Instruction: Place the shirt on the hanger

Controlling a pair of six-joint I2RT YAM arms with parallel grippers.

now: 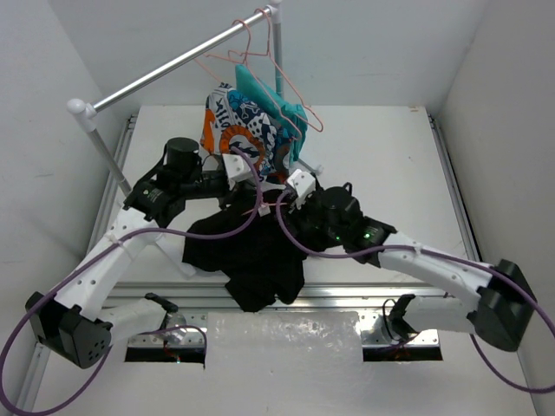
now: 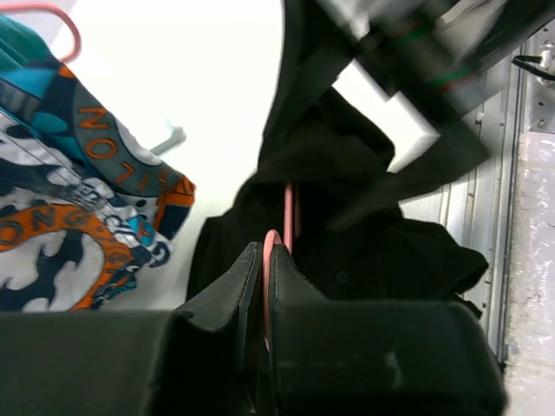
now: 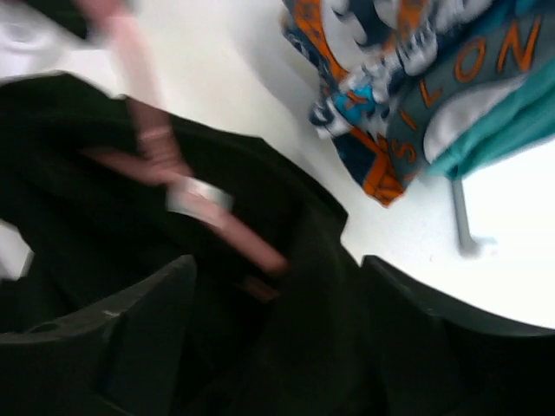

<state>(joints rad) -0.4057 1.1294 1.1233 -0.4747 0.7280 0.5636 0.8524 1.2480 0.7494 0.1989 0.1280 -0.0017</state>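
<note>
The black shirt (image 1: 251, 251) lies bunched on the table between both arms. My left gripper (image 1: 250, 178) is shut on the wire of the pink hanger (image 2: 288, 208), which runs down into the shirt (image 2: 347, 251). My right gripper (image 1: 284, 198) is just to its right. In the right wrist view its jaws stand wide open around a fold of the shirt (image 3: 295, 347). The hanger wire (image 3: 143, 139) crosses diagonally just beyond that gripper (image 3: 277, 286), with a small whitish patch (image 3: 199, 198) on it. Most of the hanger's frame is hidden in the fabric.
An orange-blue-white patterned garment (image 1: 238, 126) and a teal garment (image 1: 269, 100) hang from a metal rail (image 1: 165, 69) at the back, along with other pink hangers (image 1: 282, 74). The rack's upright (image 1: 108, 156) stands on the left. The table's metal front rail (image 1: 347, 295) lies near the arm bases.
</note>
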